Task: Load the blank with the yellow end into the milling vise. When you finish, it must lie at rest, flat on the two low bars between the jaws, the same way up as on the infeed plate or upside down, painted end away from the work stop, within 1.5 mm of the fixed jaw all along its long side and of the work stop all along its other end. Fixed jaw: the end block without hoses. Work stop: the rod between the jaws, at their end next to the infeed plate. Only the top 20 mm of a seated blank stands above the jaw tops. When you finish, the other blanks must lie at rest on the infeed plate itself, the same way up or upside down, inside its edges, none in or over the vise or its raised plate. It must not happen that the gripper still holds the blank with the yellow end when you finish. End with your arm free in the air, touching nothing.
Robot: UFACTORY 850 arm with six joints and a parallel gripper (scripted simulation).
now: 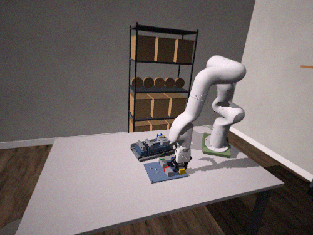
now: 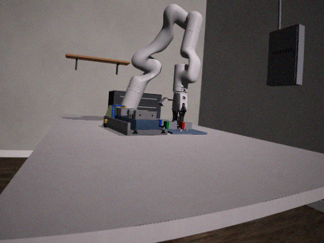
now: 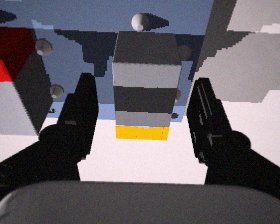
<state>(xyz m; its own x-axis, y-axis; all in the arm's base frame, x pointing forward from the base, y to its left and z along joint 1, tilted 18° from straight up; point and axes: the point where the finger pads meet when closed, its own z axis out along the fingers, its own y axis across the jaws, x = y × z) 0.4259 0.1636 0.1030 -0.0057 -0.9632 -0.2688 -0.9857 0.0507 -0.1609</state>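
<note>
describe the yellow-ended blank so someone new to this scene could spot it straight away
Start at the white table and find the blue infeed plate in front of the vise. The grey blank lies at the plate's edge nearest the arm's base, under the open claw. Only its end is yellow; neighbours show red or green.

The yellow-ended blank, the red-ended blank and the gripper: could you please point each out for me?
yellow-ended blank (image 3: 145, 75): wrist view, its grey top face.
red-ended blank (image 3: 12, 47): wrist view, its red end.
gripper (image 3: 142, 112): wrist view, midway between the open fingertips.
</note>
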